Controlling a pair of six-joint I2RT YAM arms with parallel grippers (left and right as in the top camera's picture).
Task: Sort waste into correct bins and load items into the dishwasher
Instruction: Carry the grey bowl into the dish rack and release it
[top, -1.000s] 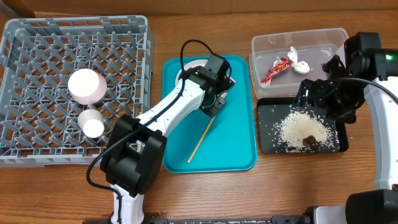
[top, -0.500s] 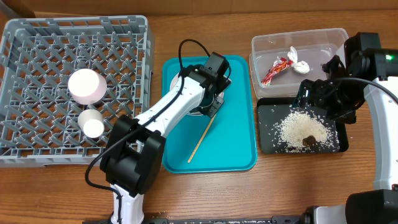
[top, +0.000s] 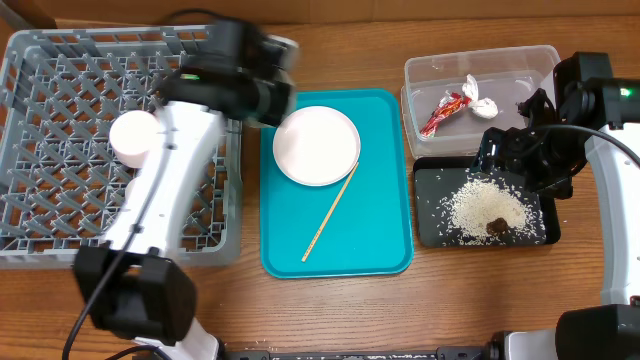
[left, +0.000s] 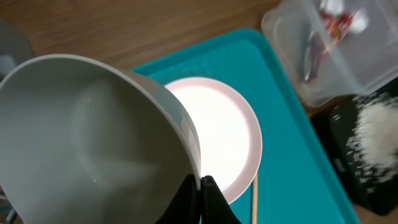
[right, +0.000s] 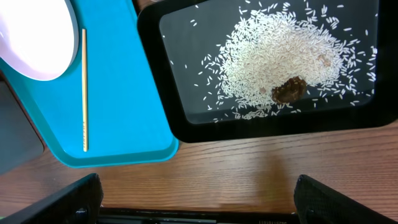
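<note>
- Wooden surface (top: 330, 310) carries a grey dish rack (top: 60, 60) at the left, a teal tray (top: 385, 240) in the middle and two bins at the right.
- The left hand (left: 200, 186) is pressed together on the rim of a tilted white bowl (left: 93, 137). Only the left wrist view shows this grip; from overhead the arm is a blur above the rack's right wall.
- Beneath the bowl, the plate (top: 316, 145) lies on the teal tray, with the chopstick (top: 330, 213) just beside its edge.
- A cup (top: 135, 137) stands in the rack.
- The clear tub (top: 500, 65) holds the wrapper (top: 448, 108).
- The black tray (top: 428, 230) holds rice (right: 273, 56). The right wrist view shows single grains and the brown lump (right: 289, 90) sharply.
- The right hand (right: 198, 186), spread wide, hovers over the black tray.
</note>
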